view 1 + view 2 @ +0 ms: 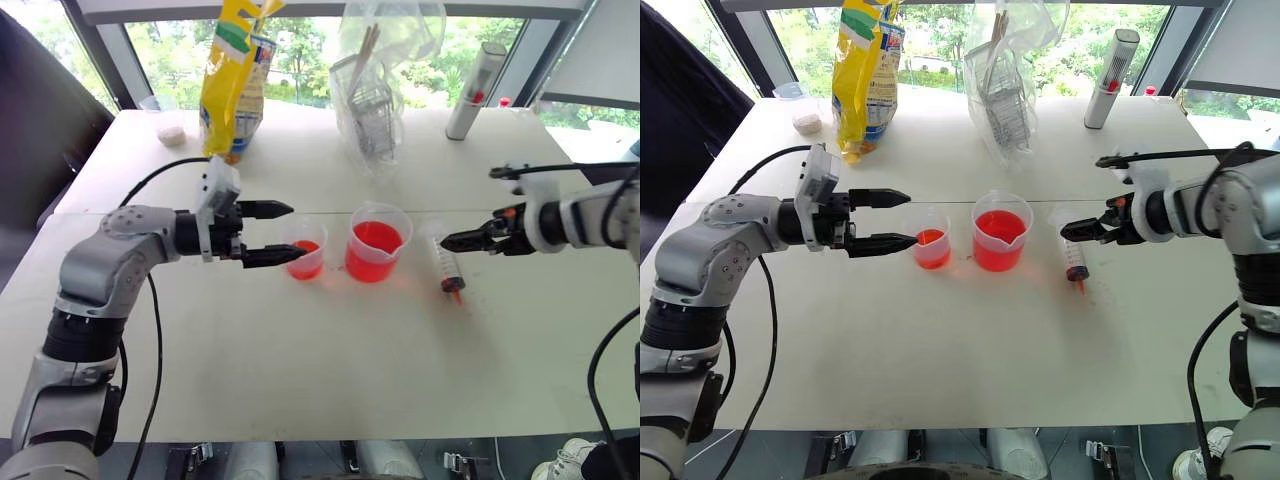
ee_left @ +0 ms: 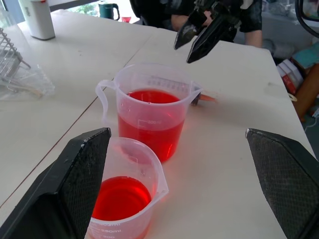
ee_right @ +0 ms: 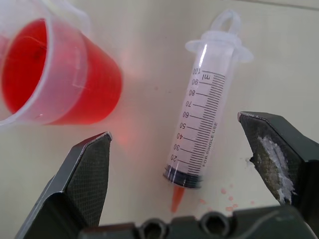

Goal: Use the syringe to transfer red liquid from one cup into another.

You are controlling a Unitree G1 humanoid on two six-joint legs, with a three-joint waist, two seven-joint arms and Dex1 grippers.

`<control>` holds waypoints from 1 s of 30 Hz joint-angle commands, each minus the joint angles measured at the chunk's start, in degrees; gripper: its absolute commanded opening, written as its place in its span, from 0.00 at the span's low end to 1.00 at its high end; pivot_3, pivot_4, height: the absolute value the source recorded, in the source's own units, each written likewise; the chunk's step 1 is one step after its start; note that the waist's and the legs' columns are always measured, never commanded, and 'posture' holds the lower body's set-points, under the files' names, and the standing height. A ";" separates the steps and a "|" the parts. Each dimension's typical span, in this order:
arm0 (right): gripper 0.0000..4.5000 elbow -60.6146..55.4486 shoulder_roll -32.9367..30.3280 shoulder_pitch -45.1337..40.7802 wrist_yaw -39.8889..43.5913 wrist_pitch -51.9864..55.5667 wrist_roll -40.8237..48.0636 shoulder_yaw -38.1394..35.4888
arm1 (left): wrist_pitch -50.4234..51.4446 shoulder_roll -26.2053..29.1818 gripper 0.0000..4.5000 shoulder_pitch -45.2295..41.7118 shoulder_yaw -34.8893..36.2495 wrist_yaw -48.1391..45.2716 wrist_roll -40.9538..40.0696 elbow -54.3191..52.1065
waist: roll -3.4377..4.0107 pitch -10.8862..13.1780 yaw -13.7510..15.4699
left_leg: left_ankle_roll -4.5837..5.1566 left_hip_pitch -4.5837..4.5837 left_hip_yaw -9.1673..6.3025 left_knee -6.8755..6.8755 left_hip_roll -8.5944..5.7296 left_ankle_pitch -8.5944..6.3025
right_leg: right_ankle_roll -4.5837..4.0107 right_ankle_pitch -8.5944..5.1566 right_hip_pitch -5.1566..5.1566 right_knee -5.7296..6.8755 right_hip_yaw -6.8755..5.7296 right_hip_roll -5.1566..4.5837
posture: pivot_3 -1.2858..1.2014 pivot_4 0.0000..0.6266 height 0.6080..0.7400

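Note:
The syringe (image 1: 447,265) lies flat on the white table, plunger pushed in, its orange tip toward the near edge. My right gripper (image 3: 174,125) hovers just above it, open, one finger on either side of the barrel and nothing held. To the syringe's left stands the larger spouted cup (image 1: 376,243), about half full of red liquid (image 2: 149,97). Left of that is the smaller cup (image 1: 305,247) with a shallower layer of red. My left gripper (image 1: 298,231) is open and points right, its fingertips at the small cup's left side.
At the back of the table stand a yellow bag (image 1: 235,75), a clear plastic bag holding a wire rack (image 1: 375,90), a grey tube (image 1: 475,92) and a small cup (image 1: 170,125). Red droplets (image 3: 227,199) dot the table by the syringe tip.

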 commanded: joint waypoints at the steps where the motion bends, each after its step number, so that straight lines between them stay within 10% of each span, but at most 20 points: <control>1: 0.99 7.06 1.43 -3.65 4.27 -5.55 -5.88 6.18 | -1.11 0.05 1.00 0.61 1.20 0.85 0.17 -2.38 | 0.00 0.00 -0.01 | 0.00 0.00 0.00 0.00 0.00 0.00 | 0.00 0.00 0.00 0.00 0.00 0.00 | 0.52 0.24 0.99; 15: 0.99 30.70 13.03 -11.70 16.80 -21.38 -26.64 21.49 | -1.84 0.50 1.00 2.80 1.76 2.74 0.48 -4.78 | 0.03 0.01 0.04 | 0.00 0.01 0.04 0.09 -0.01 0.00 | 0.01 0.02 -0.01 0.08 0.00 0.05 | 0.52 0.24 0.99; 23: 0.31 33.96 16.64 -12.13 20.35 -23.30 -32.98 22.02 | -2.22 0.33 1.00 2.73 1.96 3.05 0.81 -4.66 | 0.02 -0.02 -0.17 | 0.00 0.06 0.04 0.14 -0.03 0.00 | -0.02 0.03 0.02 0.15 -0.01 0.07 | 0.52 0.24 0.99; 30: 0.30 27.30 14.40 -10.09 15.47 -16.46 -33.54 13.58 | -2.93 0.24 1.00 -0.28 1.68 2.46 1.05 -1.73 | 0.05 -0.01 0.02 | 0.00 0.06 0.02 0.13 -0.02 0.00 | -0.04 0.05 0.02 0.17 -0.02 0.10 | 0.52 0.24 0.99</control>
